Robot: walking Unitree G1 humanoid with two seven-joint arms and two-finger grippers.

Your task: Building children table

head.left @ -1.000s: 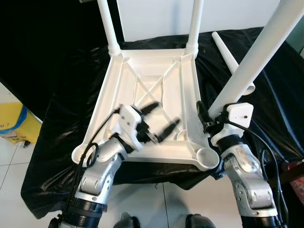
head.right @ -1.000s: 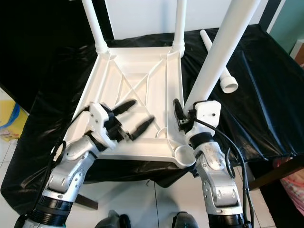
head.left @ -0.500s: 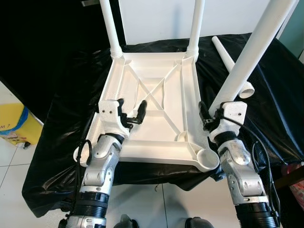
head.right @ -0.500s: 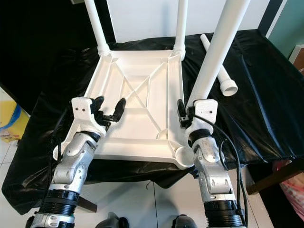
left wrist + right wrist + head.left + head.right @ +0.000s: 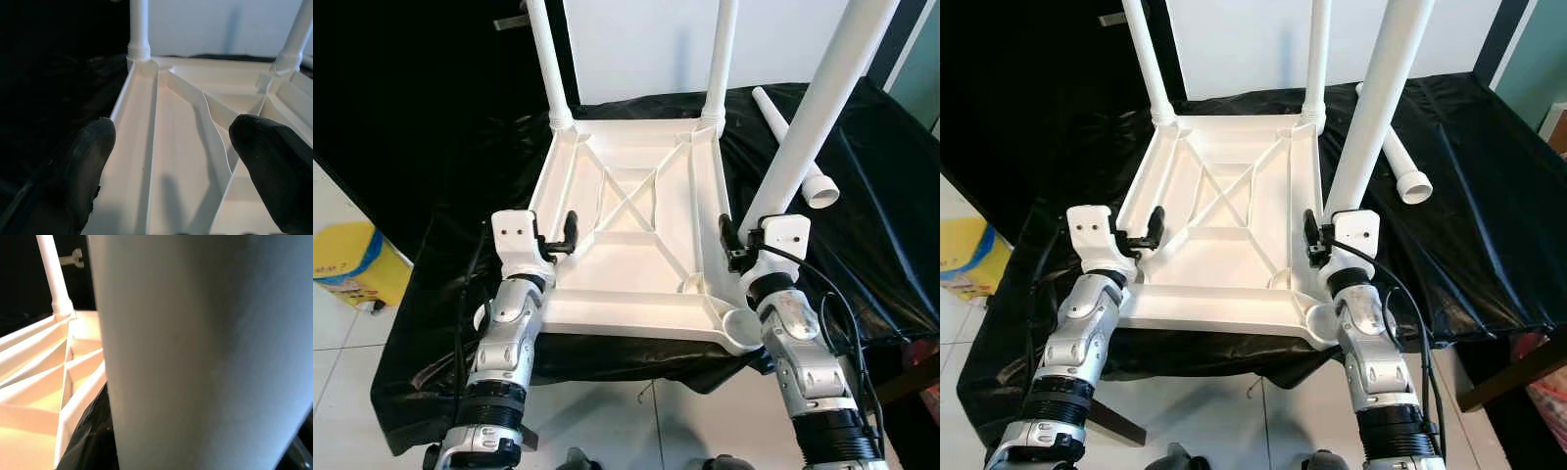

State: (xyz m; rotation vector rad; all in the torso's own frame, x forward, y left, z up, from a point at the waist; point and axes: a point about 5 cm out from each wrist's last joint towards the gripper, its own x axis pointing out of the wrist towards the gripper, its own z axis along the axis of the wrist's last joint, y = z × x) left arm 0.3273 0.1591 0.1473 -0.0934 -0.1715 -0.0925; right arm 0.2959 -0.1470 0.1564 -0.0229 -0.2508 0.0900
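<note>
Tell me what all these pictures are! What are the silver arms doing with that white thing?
The silver arms belong to a walking robot. Two pictures come from cameras in its head, looking down; two come from little cameras on its wrists.

The white thing is a small table top lying upside down on a black sheet. Two legs already stand up at its far corners.

The right gripper holds a third table leg beside the table's right edge; up close in the right wrist picture, the leg looks huge. The left gripper is open at the table's left edge, touching nothing that I can see. A fourth leg lies on the sheet.
</note>
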